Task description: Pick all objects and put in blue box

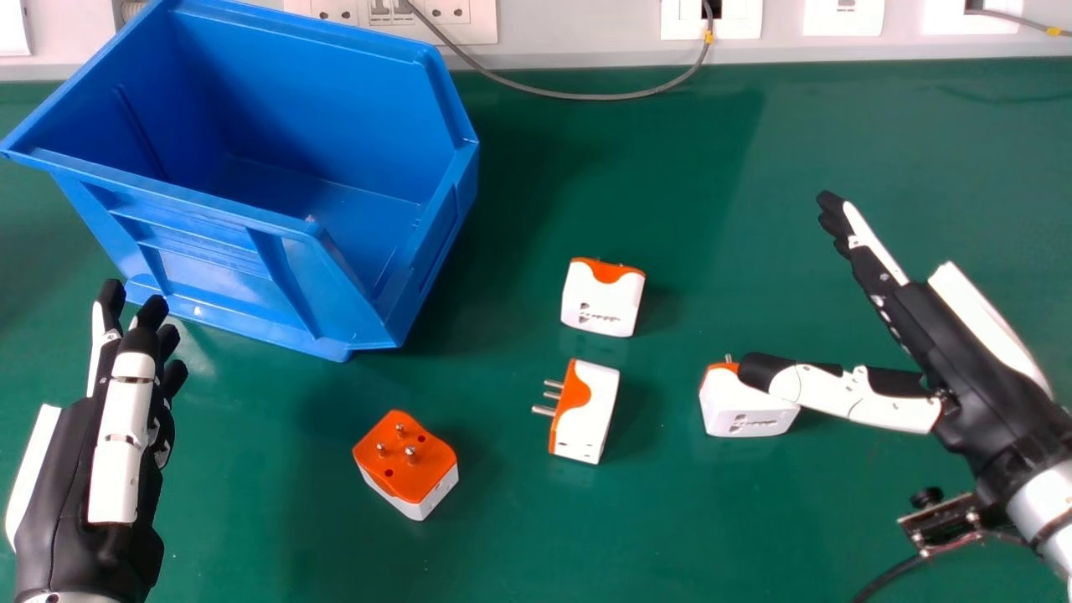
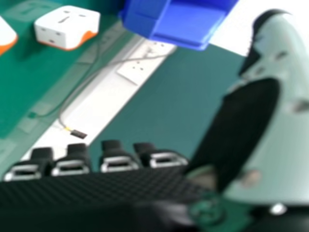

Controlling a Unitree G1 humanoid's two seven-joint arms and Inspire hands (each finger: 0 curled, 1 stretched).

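Presently the right robot hand [image 1: 963, 356] is wide, its fingers straight and nothing held, with its thumb [image 1: 875, 398] reaching across the top of the rightmost adapter [image 1: 749, 412]; whether it touches, I cannot tell. That adapter sits on the green table [image 1: 712, 528], orange end away from the robot. The left robot hand [image 1: 124, 444] is idle and open beside the blue box [image 1: 201, 268].

The adapter should be light and stiff, a hard plastic shell that won't give under a squeeze. Its smooth white sides may be a little slippery, and the rounded corners could roll out of a shallow pinch. Best to take it across the two opposite sides of the white body, low down, keeping off the metal pins.

Three more wait to be picked: an upper adapter [image 1: 601, 301], a middle adapter [image 1: 596, 414] with pins pointing left, and a pins-up adapter [image 1: 410, 465], which wants a grip on its white base.
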